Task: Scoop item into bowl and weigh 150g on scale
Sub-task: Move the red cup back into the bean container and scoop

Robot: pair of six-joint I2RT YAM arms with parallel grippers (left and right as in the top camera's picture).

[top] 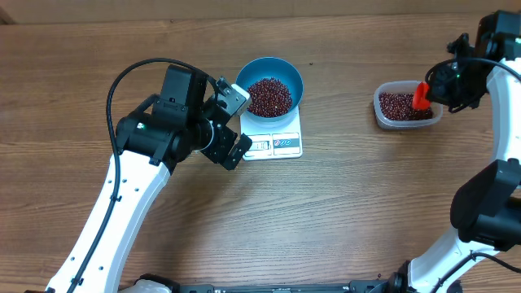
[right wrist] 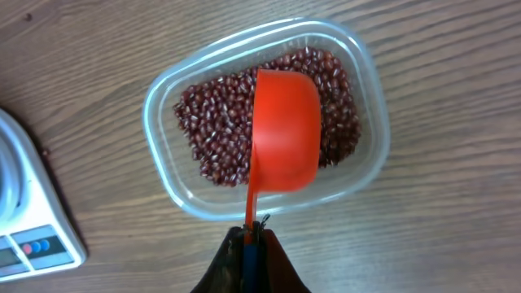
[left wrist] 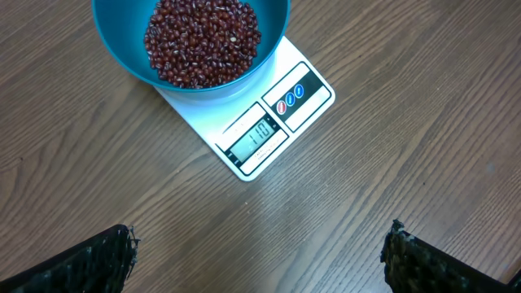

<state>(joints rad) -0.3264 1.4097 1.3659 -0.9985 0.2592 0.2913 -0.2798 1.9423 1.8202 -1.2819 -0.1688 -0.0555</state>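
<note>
Scoop handle clamped in right hand over tub, left hand spread apart beside scale

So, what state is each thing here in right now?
Round bright blue bowl: on the scale, partly filled with beans.
Small dark red-brown beans: one heap in the bowl, more in the tub.
Flat white rectangular kitchen scale: switched on, display showing digits.
Clear plastic tub: lidless, holding beans.
Bright red plastic scoop: held by its handle above the tub.
Left gripper: open, empty.
Right gripper: shut on scoop handle.
</note>
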